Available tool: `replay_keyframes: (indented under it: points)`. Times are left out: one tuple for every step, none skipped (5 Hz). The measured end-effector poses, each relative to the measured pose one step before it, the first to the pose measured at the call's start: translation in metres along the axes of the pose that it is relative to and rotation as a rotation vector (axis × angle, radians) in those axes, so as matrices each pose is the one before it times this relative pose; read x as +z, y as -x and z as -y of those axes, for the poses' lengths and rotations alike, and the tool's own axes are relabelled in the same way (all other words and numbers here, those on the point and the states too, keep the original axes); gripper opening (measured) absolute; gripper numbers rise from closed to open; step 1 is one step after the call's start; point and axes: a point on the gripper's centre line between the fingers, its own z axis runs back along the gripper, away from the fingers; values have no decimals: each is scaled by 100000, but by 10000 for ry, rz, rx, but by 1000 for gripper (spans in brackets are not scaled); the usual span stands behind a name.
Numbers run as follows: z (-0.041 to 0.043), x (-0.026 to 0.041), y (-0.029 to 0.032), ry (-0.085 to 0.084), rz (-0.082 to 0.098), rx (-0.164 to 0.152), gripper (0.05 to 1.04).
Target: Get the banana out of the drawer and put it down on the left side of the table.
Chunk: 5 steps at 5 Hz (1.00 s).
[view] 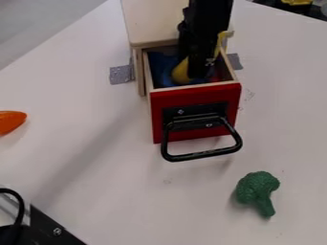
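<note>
Within the open drawer (220, 98), gripper (199, 74) hangs at the banana (180, 72); opening and any hold cannot be determined.

The place looks like a robotics lab or a similar test space. A black robot arm (211, 16) comes in near twelve o'clock over a white desk (89, 124). Silver tape (121, 74) shows on both sides of a small wooden cabinet (150, 21) with a red drawer (195, 93). Toward seven o'clock are a black bracket (48, 227) with a screw and a black cable (21, 206).
</note>
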Motion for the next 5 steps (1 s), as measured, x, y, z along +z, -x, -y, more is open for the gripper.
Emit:
replay_keyframes:
  points:
    - [213, 2439, 645, -11, 340, 227, 559]
    - [61, 3815, 1517, 60, 365, -35, 559]
    - [-286, 2545, 1905, -129, 538, 192, 559]
    - [-2405, 371, 3362, -61, -94, 1308, 559]
    - [-3283, -2442, 3099, 233, -981, 1812, 559]
